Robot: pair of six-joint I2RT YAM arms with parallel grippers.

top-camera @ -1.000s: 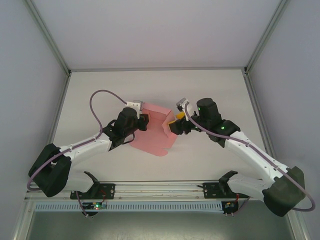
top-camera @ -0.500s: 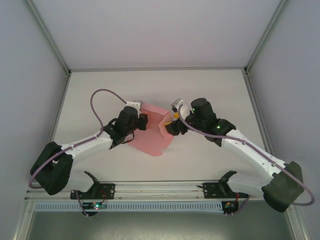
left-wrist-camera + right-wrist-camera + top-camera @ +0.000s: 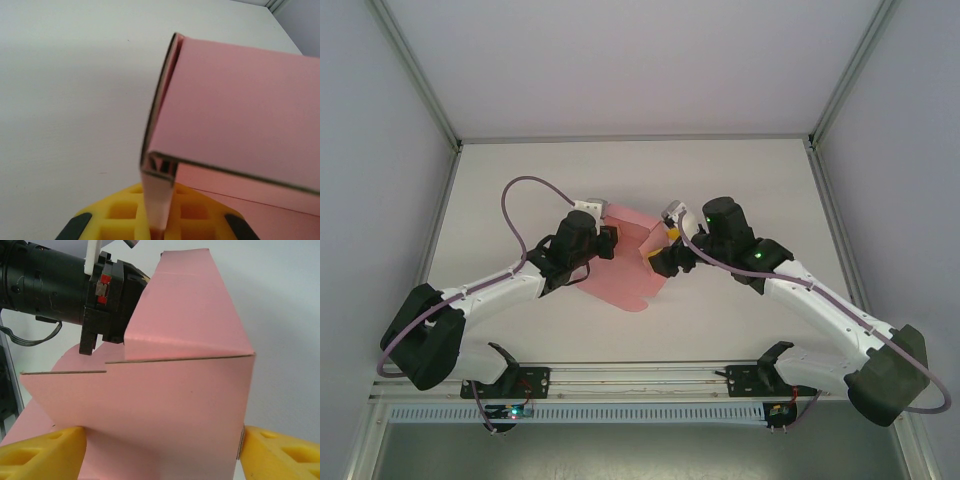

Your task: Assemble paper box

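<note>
1. Mid-table, between my two grippers: the paper box (image 3: 632,275), plain pink thin card, only part folded. One flat panel lies on the white table (image 3: 770,180). Other panels are raised at the far and right side.
2. Left wrist cam: the box (image 3: 235,100) shows a folded corner with doubled card layers and brownish cut edges. Its broad top face is clean, no print.
3. Right wrist cam: one panel of the box (image 3: 175,405) stands facing the lens. There are two thin lines of cut edge along its top, and a flap folded back above them.
4. Orientation from the top cam: the long axis runs roughly near-to-far, slightly tilted. The rounded end of the flat panel points toward the arm bases.
5. Left gripper (image 3: 610,240) is at the box's far-left edge, clenched on it. Its wrist cam shows a narrow strip of card pinched between the yellow pads (image 3: 125,215) of that gripper (image 3: 160,227).
6. Right gripper (image 3: 662,258) is at the box's right side, jaws spread wide. In its wrist cam the gripper (image 3: 160,450) has its yellow fingers (image 3: 40,450) straddling the standing panel. I can't tell whether they touch it.
</note>
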